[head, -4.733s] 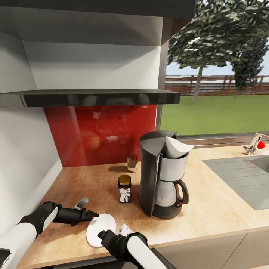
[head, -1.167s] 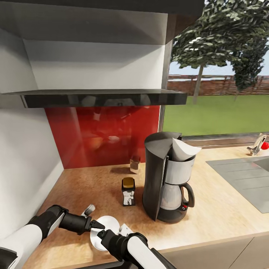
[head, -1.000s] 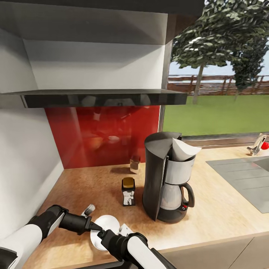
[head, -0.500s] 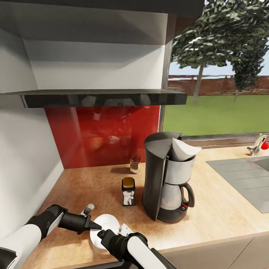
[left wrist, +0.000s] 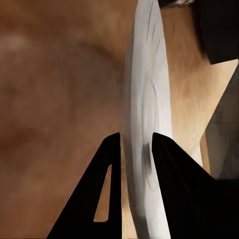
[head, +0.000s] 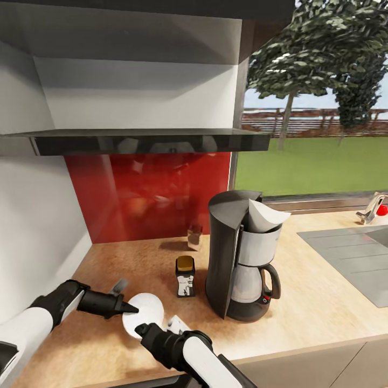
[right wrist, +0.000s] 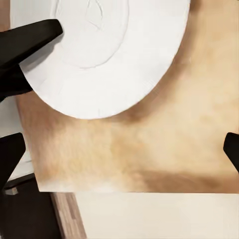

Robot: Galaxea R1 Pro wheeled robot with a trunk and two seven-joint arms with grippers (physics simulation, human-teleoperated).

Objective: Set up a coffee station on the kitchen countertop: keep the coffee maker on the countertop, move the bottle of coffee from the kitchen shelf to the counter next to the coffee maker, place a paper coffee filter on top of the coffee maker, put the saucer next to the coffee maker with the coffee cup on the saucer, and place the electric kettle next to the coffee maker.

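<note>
My left gripper is shut on the rim of the white saucer, low over the kitchen countertop near its front left. The left wrist view shows the saucer edge-on between the two black fingers. My right gripper is open just in front of the saucer. The coffee maker stands to the right with the paper coffee filter on top. The bottle of coffee stands just left of it. The black kitchen shelf hangs above. The coffee cup and electric kettle are out of view.
A small glass jar stands by the red backsplash. A steel sink and tap lie at the right. A white wall closes off the left end of the counter, and its front edge runs just below my arms.
My left gripper has moved back and to the left with the saucer in it. My right gripper has followed slightly. The coffee maker, filter and bottle have not moved.
</note>
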